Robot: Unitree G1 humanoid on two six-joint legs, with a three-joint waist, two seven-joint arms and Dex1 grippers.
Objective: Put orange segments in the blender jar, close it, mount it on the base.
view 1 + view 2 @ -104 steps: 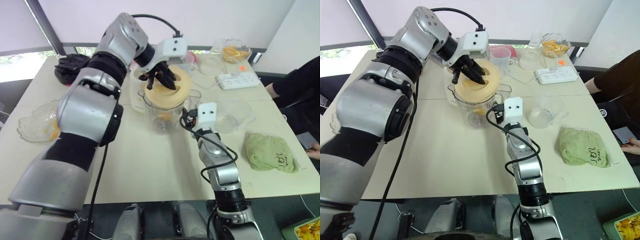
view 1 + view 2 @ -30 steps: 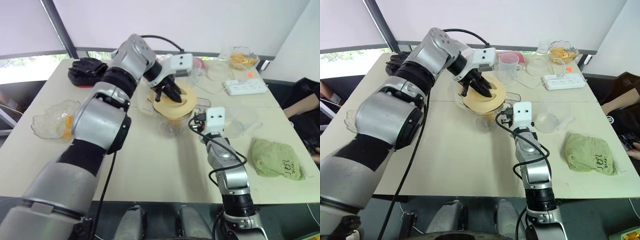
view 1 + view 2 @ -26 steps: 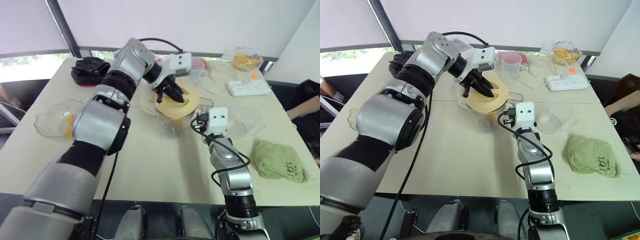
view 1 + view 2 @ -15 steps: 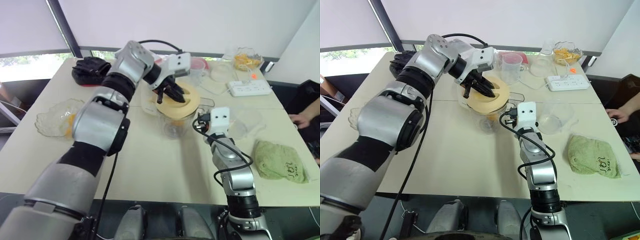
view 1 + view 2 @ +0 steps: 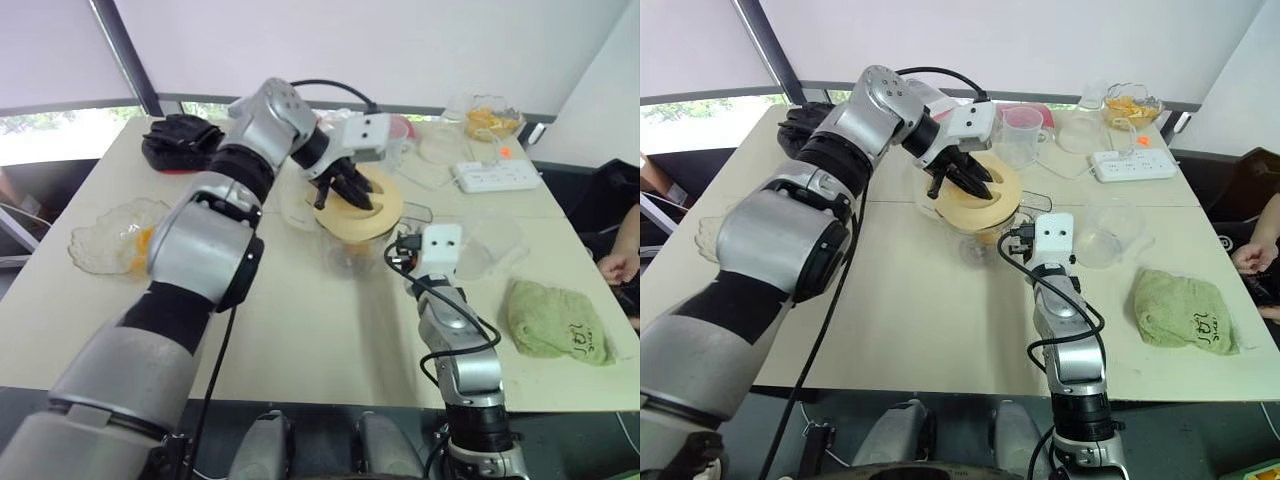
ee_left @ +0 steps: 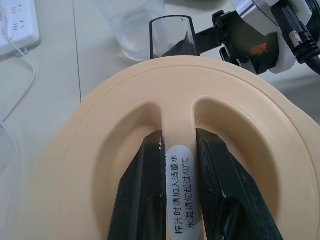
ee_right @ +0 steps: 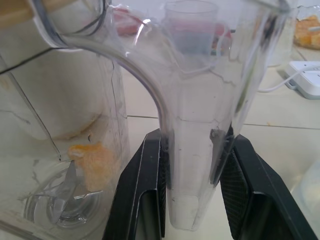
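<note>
The clear blender jar (image 5: 345,250) stands mid-table with a pale yellow lid (image 5: 362,205) on its mouth. My left gripper (image 6: 178,137) reaches down from above and is shut on the lid's raised centre grip. My right gripper (image 7: 196,137) is level with the table and shut on the jar's clear side handle (image 7: 195,165). Through the jar wall an orange segment (image 7: 92,159) lies beside the metal blade (image 7: 60,200). The cream-white base (image 5: 297,208) stands just behind the jar, partly hidden by it.
Behind the jar stand a clear cup and a glass bowl of peel (image 5: 482,118). A power strip (image 5: 497,178) and clear bowl (image 5: 490,240) lie right. A green cloth (image 5: 560,335), a person's hand (image 5: 615,265) and a glass dish (image 5: 110,235) are nearby.
My left gripper has rolled a little on the lid's grip, turning the lid slightly. The right gripper keeps its hold on the handle. A person's hand has moved at the right edge.
</note>
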